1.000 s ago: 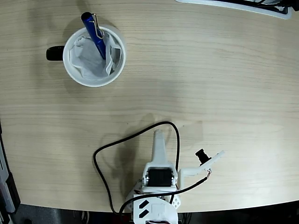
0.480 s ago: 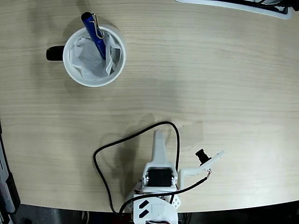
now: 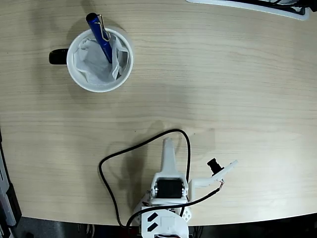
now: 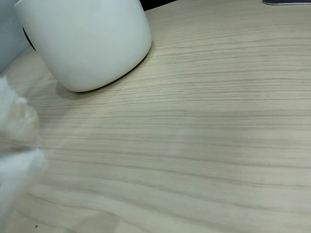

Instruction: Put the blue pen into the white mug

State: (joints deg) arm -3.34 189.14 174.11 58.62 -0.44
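Note:
In the fixed view the blue pen stands tilted inside the white mug. Its lower end rests in the crumpled white paper, and its capped end with the silver clip leans over the far rim. The mug's black handle points left. My gripper is folded back near the table's front edge, far from the mug. It shows as one narrow tapered piece with no gap and holds nothing. The wrist view has the mug's white side at top left and a blurred white finger at the left edge. The pen is hidden there.
A black cable loops across the wood table around the arm's base. A white-edged flat object lies at the far right corner. Dark equipment stands beyond the table's left edge.

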